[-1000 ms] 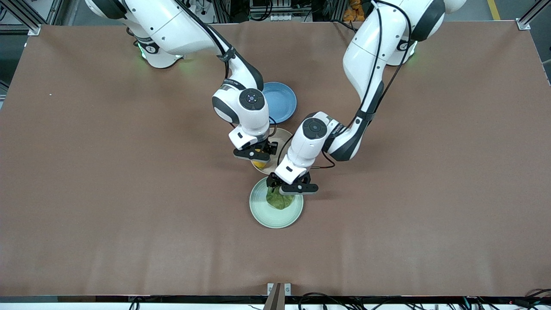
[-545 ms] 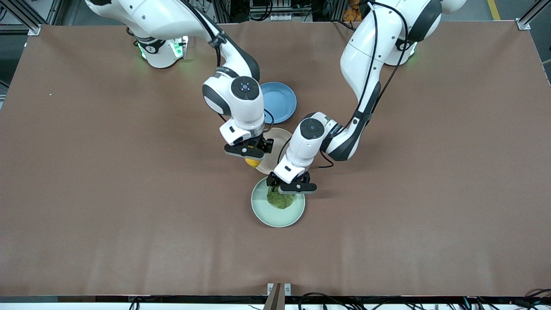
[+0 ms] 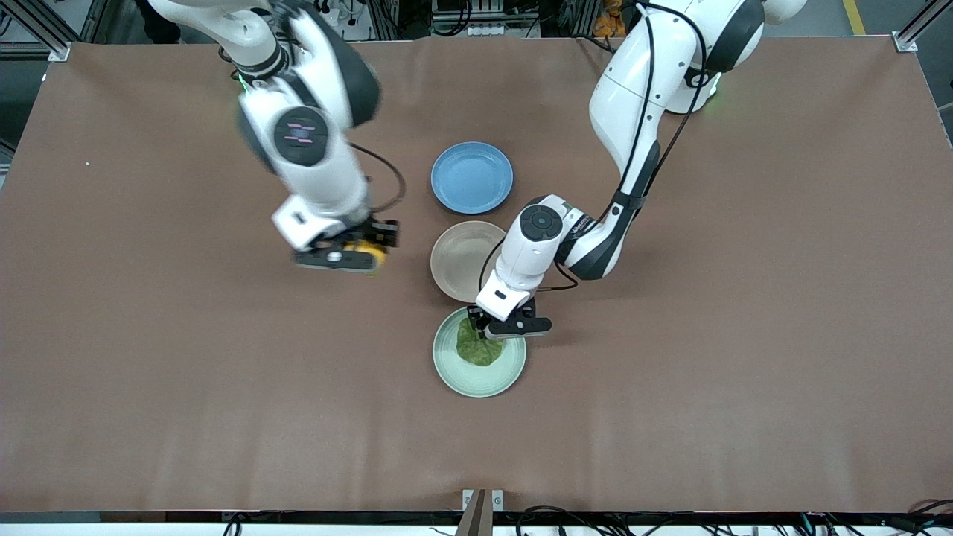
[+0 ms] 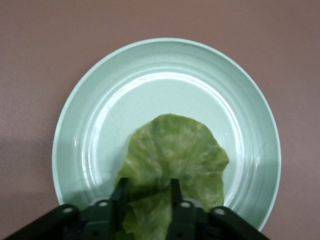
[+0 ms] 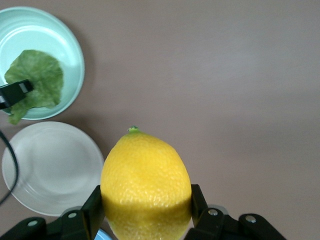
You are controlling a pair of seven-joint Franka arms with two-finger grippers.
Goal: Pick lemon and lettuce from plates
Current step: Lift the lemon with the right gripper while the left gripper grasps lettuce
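Lemon point(image 5: 146, 186), lettuce point(image 4: 172, 162): no legible labels.

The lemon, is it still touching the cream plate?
Apart. The front view shows the lemon gripped in the right claw over bare table, away from the cream plate.

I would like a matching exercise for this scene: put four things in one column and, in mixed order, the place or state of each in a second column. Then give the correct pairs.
Things:
1. lemon
2. lettuce
3. beige plate
4. blue plate

Places or states:
A. nearest the robots' bases, nothing on it
B. lying on the mint green plate, left gripper at it
C. held in the right gripper over bare table
D. between two other plates, nothing on it

Pairs: 1-C, 2-B, 3-D, 4-A
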